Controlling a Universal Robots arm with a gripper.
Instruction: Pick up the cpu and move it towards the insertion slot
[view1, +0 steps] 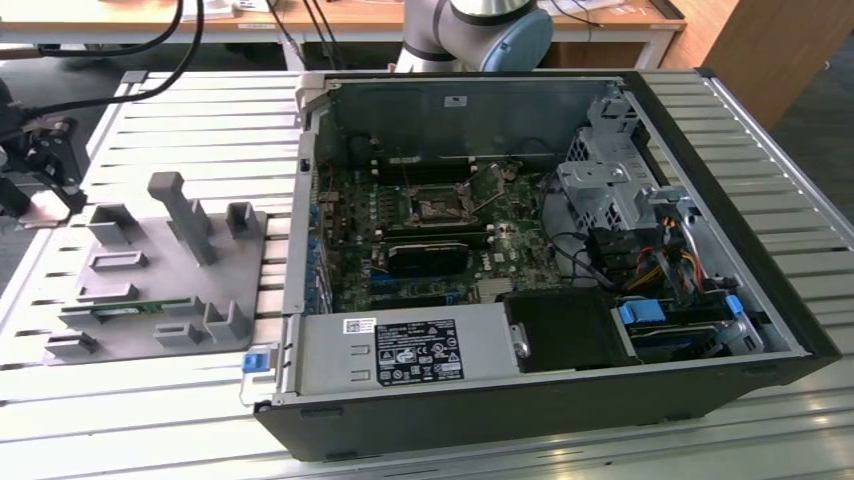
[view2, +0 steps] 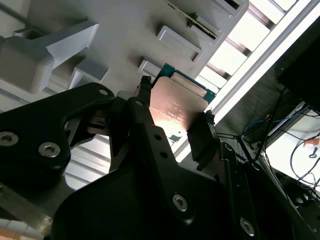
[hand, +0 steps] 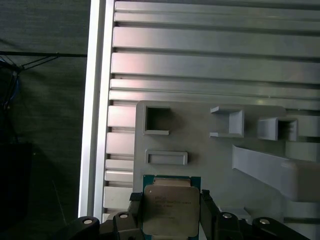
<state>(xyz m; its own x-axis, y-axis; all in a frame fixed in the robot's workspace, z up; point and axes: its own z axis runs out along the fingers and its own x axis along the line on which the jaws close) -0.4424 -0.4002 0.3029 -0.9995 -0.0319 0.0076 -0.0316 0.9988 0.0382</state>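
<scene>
Sitting clamped in your gripper (view2: 176, 103), the cpu (hand: 167, 210) is over the grey fixture (hand: 210, 160) on the worktop (hand: 200, 65), well apart from the insertion slot (view1: 437, 207) in the computer case (view1: 454, 110). Carry it flat and slow.

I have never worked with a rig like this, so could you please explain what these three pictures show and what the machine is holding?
This is one robot arm working at a slatted metal table. The exterior view comes from a camera off the arm: it shows an open computer case with the square socket on its board and, on the exterior view's left, a grey holder carrying a green memory stick. The two wrist views come from cameras riding on the arm. Both show the end effector shut on the shiny processor chip, with the grey holder behind it.
</scene>
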